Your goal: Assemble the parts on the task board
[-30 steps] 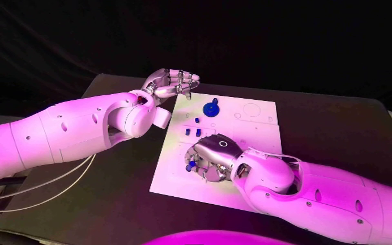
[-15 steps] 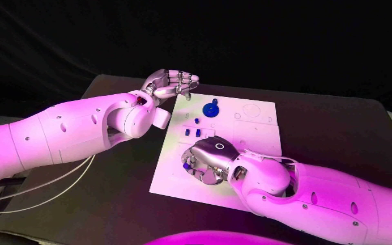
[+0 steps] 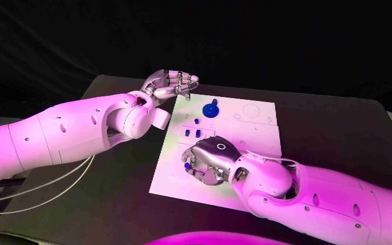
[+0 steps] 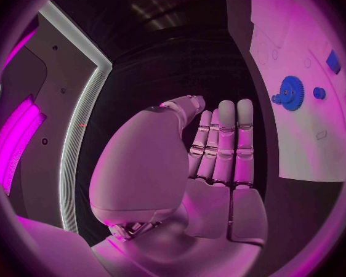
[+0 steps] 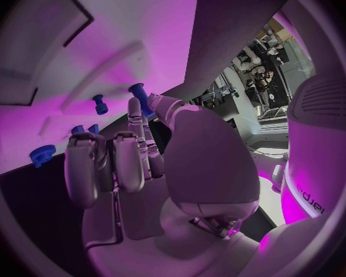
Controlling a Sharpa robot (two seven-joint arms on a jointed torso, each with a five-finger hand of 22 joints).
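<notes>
Now blue peg (image 5: 140, 96) (upright), touching right robot hand (image 3: 208, 160)

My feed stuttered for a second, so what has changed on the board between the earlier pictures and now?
The right hand has drawn slightly back toward the near edge of the white task board, still low over it, with a small blue peg between its fingers. The left hand stayed raised at the board's far left corner, holding nothing. The round blue gear and the small blue pieces have not moved.
</notes>
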